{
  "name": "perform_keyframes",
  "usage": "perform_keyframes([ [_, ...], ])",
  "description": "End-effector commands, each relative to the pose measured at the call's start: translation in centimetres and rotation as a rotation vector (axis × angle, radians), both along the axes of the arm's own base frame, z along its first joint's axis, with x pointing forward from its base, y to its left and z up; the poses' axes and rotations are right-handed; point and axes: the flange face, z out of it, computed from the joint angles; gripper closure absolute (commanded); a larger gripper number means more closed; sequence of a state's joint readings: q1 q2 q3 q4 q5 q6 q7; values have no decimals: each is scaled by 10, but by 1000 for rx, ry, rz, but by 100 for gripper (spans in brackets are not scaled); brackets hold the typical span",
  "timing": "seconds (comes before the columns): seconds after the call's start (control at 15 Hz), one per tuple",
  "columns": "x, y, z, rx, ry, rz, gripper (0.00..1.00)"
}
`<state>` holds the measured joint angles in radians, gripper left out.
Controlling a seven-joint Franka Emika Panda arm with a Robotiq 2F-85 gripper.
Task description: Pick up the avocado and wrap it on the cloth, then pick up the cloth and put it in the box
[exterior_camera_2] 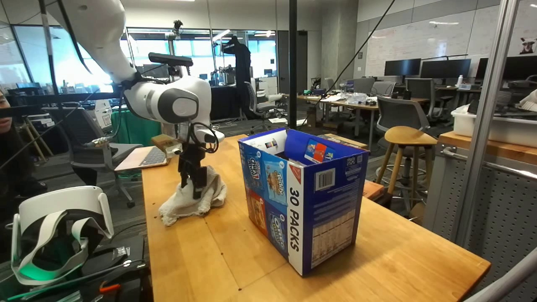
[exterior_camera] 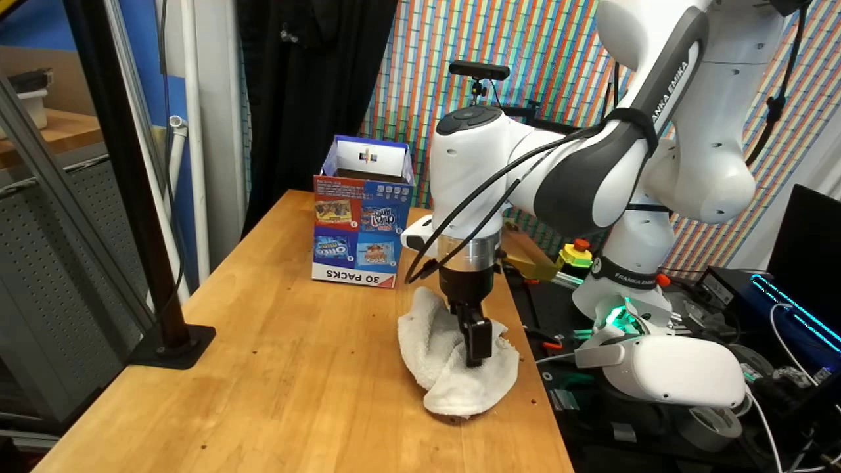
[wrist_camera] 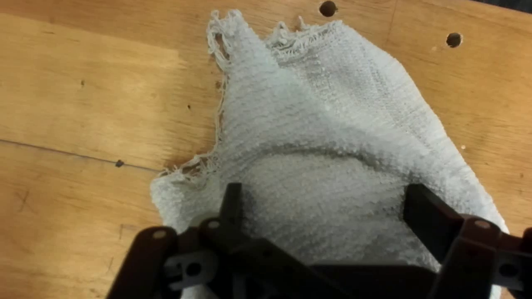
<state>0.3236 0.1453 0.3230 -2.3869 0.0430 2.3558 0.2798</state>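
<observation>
- The cloth (exterior_camera: 440, 361) is bunched in loose folds on the table (exterior_camera: 282, 355), with a rounded bulge raised in its middle; the wrapping is therefore judged to be done, or nearly so.
- The avocado is seen in no view; it is presumed to be covered by the cloth, under that bulge, though this cannot be confirmed.
- The gripper (wrist_camera: 324, 199) is pointed down over the cloth, its fingers (wrist_camera: 430, 220) spread wide, one on each side of the bulge, with nothing clamped. The straddle is probably meant to let fabric and fruit be pinched together. Whether the fabric is touched cannot be told.
- The box (exterior_camera_2: 300, 201) is stood upright, apart from the cloth, its top open, presumably so that the bundle can be lowered in.
- The cloth is set near one edge of the table, with a headset (exterior_camera: 683, 371) beyond that edge, so little sliding room is offered there.
- On the cloth's opposite side, a broad stretch of wood is shown, reaching toward a dark post (exterior_camera: 128, 177).
- Once gripped, the cloth should be raised above the box's walls before being carried across; otherwise a loose corner might be caught.
</observation>
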Motion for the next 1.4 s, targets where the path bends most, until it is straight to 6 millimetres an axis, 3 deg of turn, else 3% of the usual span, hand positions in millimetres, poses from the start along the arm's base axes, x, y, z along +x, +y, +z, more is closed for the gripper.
perform_keyframes([
  [0.0, 8, -3, 6, -8, -52, 34, 0],
  [0.27, 14, -1, 2, -62, -86, 123, 0],
  [0.73, 11, -6, -31, -84, -25, 163, 0],
  [0.8, 12, -8, -34, -83, -16, 163, 25],
  [0.87, 12, -9, -36, -82, -8, 164, 27],
  [1.33, 17, -12, -37, -85, -1, 169, 77],
])
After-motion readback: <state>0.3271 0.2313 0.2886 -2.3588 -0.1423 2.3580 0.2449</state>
